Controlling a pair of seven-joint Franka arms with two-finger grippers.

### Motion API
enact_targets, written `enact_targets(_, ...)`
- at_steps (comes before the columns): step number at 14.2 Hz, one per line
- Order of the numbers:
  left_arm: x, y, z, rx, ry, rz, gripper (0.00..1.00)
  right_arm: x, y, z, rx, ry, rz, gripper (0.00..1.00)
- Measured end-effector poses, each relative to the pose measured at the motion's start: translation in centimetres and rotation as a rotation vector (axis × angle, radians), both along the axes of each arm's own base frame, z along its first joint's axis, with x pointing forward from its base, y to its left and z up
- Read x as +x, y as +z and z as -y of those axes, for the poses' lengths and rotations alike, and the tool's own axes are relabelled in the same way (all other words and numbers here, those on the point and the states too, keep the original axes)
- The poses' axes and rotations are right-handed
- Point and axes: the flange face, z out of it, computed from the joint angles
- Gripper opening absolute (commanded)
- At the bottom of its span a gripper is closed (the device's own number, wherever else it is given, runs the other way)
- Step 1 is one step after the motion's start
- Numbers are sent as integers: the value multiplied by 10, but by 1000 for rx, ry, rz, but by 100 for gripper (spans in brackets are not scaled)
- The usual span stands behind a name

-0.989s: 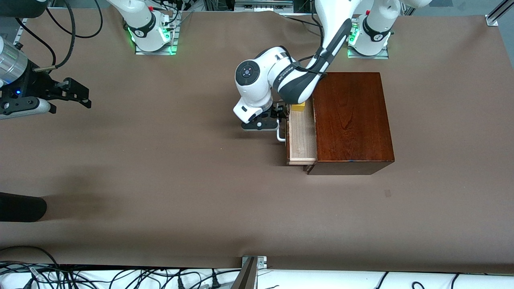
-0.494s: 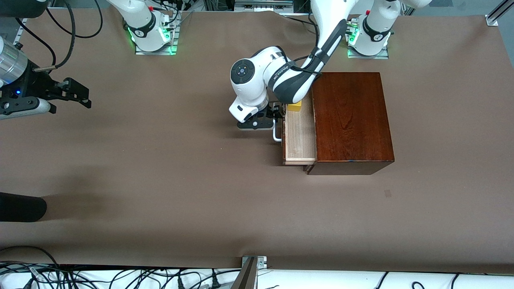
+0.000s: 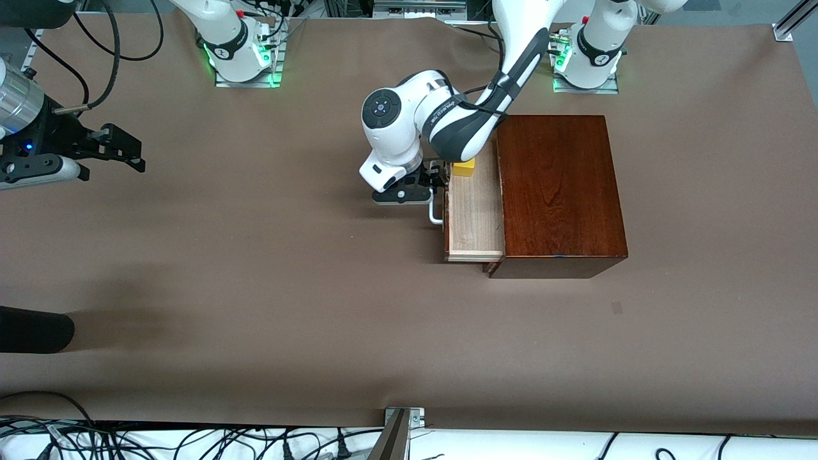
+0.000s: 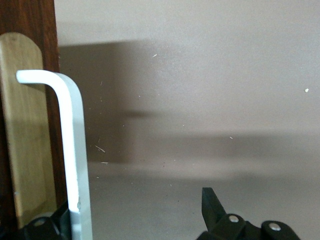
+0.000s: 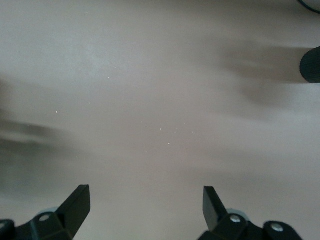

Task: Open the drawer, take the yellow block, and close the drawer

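The drawer (image 3: 474, 217), a pale-wood tray, stands partly pulled out of the dark brown wooden box (image 3: 557, 191). Its white handle (image 3: 435, 214) faces the right arm's end of the table. The yellow block (image 3: 463, 167) lies in the drawer's corner farthest from the front camera, partly under the left arm. My left gripper (image 3: 436, 182) is open at the handle. In the left wrist view the handle (image 4: 75, 150) runs against one finger, and the other fingertip (image 4: 212, 202) stands well apart from it. My right gripper (image 3: 121, 150) waits open over bare table, as the right wrist view (image 5: 145, 205) shows.
A black rounded object (image 3: 32, 329) pokes in at the table's edge at the right arm's end, nearer the front camera. Cables and a metal bracket (image 3: 401, 421) line the front edge. The arm bases (image 3: 585, 64) stand along the table's top edge.
The drawer has slid farther out of the box toward the right arm's end, and my left gripper moved with its handle. The yellow block rode along. The right arm has not moved.
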Motion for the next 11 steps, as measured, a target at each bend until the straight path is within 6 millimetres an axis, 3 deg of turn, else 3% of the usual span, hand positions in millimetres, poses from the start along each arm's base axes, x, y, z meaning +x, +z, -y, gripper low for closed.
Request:
enact_targets(4, -2, 9, 5, 16, -4, -18, 100, 0, 0, 0, 0, 0, 0, 100)
enact_targets(7, -11, 34, 20, -1, -24, -13, 100, 0, 0, 0, 0, 0, 0, 100)
enact_targets(11, -14, 61, 19, 11, -27, -17, 100, 0, 0, 0, 0, 0, -1, 100)
